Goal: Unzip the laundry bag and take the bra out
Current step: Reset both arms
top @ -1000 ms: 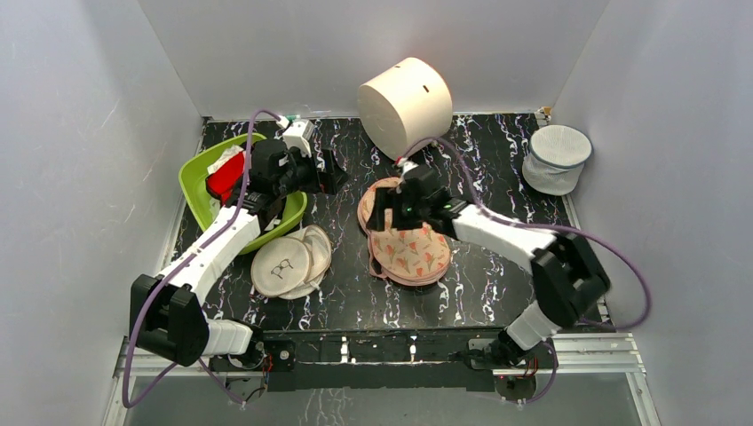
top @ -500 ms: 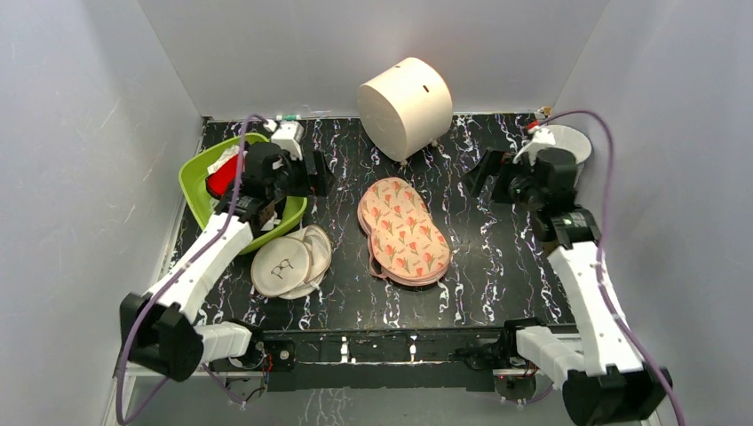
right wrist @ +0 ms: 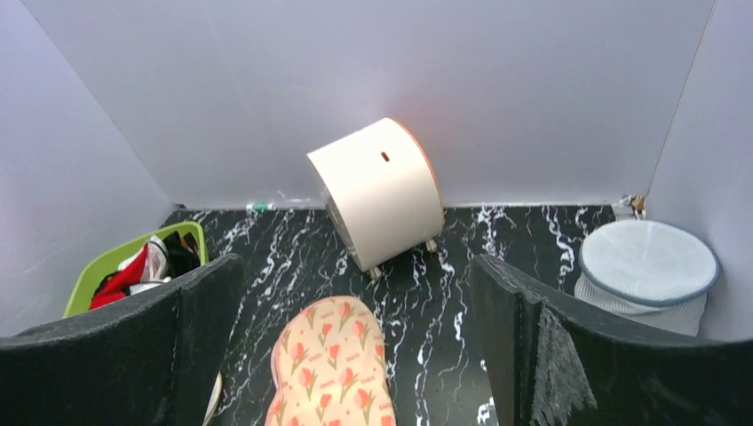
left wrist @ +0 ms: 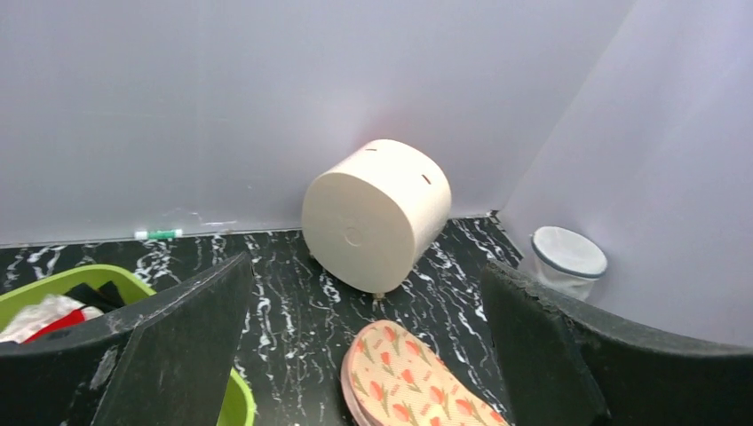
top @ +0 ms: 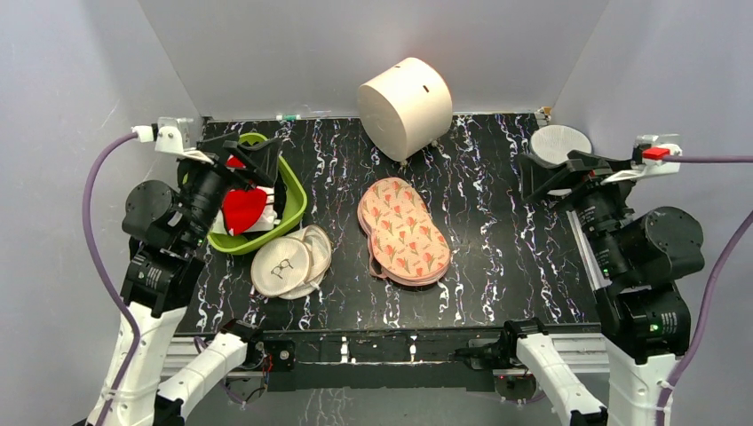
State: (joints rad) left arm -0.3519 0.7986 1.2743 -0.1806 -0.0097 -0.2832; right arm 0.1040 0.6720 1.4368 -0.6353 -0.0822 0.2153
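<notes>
Bag (top: 404,232), flat at centre, long axis far-left to near-right.
Left gripper (top: 241,164) and right gripper (top: 555,173) agape, empty, flanking it about equally far.

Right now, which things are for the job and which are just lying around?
For the job: laundry bag, red bra.
Just lying about: green tub, beige discs, cream drum, white mesh basket.

Table (top: 497,240) w/ laundry bag (top: 404,231), green tub (top: 297,206), discs (top: 282,264), drum (top: 406,105), basket (top: 561,140)
</notes>
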